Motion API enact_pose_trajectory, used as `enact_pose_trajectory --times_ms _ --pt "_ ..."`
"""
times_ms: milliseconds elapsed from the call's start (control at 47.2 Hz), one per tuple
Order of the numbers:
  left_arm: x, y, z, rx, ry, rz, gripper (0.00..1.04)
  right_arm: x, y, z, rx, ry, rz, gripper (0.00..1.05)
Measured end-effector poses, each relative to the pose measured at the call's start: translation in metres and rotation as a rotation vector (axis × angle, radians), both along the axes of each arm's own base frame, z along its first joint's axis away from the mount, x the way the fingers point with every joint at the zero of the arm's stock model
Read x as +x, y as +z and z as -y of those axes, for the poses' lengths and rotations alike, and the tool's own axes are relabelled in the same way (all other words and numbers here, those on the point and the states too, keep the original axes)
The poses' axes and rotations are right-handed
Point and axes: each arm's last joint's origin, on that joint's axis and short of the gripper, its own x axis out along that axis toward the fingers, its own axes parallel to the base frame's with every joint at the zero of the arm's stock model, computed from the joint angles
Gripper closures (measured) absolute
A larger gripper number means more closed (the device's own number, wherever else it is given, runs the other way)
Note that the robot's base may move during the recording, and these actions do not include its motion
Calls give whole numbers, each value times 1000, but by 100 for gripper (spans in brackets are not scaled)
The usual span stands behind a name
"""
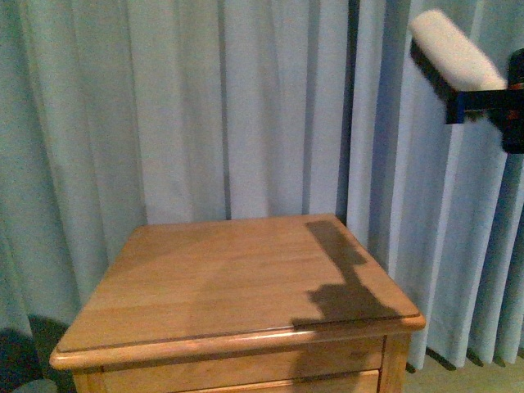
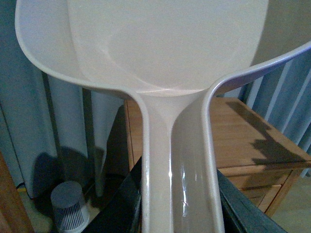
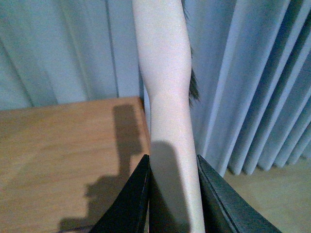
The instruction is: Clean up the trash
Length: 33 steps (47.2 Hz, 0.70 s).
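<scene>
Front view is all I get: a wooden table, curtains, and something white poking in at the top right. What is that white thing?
Observer: A brush. The right wrist view shows its pale handle clamped in the right gripper, with dark bristles behind it.
Operator: Is there another arm? I see none.
Observer: Yes. The left gripper holds a beige dustpan by its handle, with the table beyond it.
Operator: Is there any trash in the pan?
Observer: The part of the pan in view is bare, and no tissue wad shows in any view.
</scene>
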Motion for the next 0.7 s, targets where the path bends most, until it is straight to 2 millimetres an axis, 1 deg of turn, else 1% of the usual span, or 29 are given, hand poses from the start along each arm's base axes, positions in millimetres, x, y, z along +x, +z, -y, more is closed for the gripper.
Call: enact_pose_trajectory --times_ms 85,106,148,170,212,233,297,360,445,509,636,699 --pt "0 0 0 0 0 0 79 -27 -1 10 -15 0 66 82" --pt "0 0 0 0 0 0 79 -31 -1 11 -18 2 71 82" --pt "0 0 0 0 0 0 79 -46 -4 17 -25 -3 90 82" --pt "0 0 0 0 0 0 79 -50 -4 19 -25 -6 94 82" --pt "0 0 0 0 0 0 79 -64 -8 24 -29 -12 109 82" --pt "0 0 0 0 0 0 79 -68 -9 26 -29 -13 111 82" --pt "0 0 0 0 0 0 79 -92 -17 36 -35 -36 122 82" --pt "0 0 0 0 0 0 79 -112 -24 44 -36 -57 139 82" --pt "0 0 0 0 0 0 79 -129 -30 51 -36 -68 169 82" --pt "0 0 0 0 0 0 79 -137 -35 55 -36 -69 180 82" --pt "0 0 0 0 0 0 79 -149 -41 62 -31 -76 208 82" --pt "0 0 0 0 0 0 79 -151 -42 64 -29 -83 218 82"
